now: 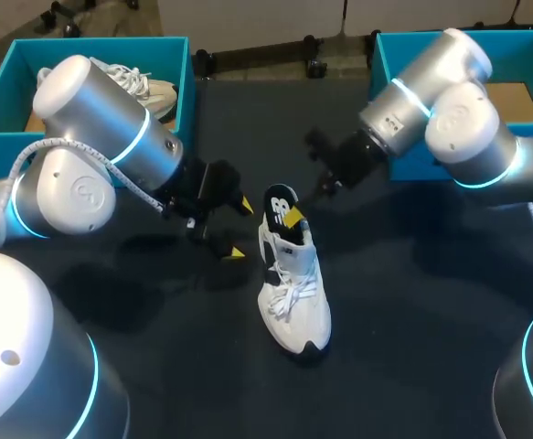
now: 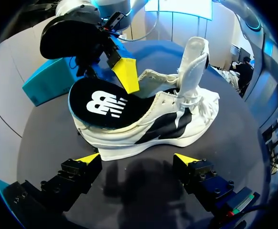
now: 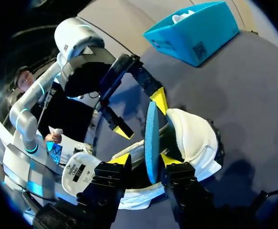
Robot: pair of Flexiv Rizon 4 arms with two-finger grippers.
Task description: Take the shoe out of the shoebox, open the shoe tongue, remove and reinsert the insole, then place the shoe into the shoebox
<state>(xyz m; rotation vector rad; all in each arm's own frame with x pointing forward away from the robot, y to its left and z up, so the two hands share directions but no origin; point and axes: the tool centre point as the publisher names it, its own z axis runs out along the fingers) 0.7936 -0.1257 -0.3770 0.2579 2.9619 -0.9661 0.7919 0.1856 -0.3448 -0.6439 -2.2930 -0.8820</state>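
Two teal shoeboxes sat at the far corners of the table [image 1: 431, 302]: the left shoebox [image 1: 184, 82] had a second shoe [image 1: 143, 87] lying in it, the right shoebox [image 1: 522, 57] showed just its brown floor. Our shoe [image 1: 304, 315] was out on the table, pretty much dead centre, standing on its sole with the toe toward the near edge and the heel toward the far edge. White upper, black side panels, laces [image 1: 286, 294] bunched over the front. From the left wrist view the tongue [image 2: 193, 62] was pulled straight up.

The insole [image 1: 280, 203] was only partway in: front end down inside the shoe, back end poking up and out over the heel, black printed face on one side and blue on the other. Our right gripper [image 3: 146, 159], coming in from the far right, was part open around that raised end, a yellow tip on either side of it.

Our left gripper [image 2: 136, 158] was spread wide and holding nothing, hovering just beside the shoe on its left, near but not touching. In its own view the shoe sat side-on just ahead of both fingers, with the right gripper beyond it at the heel.
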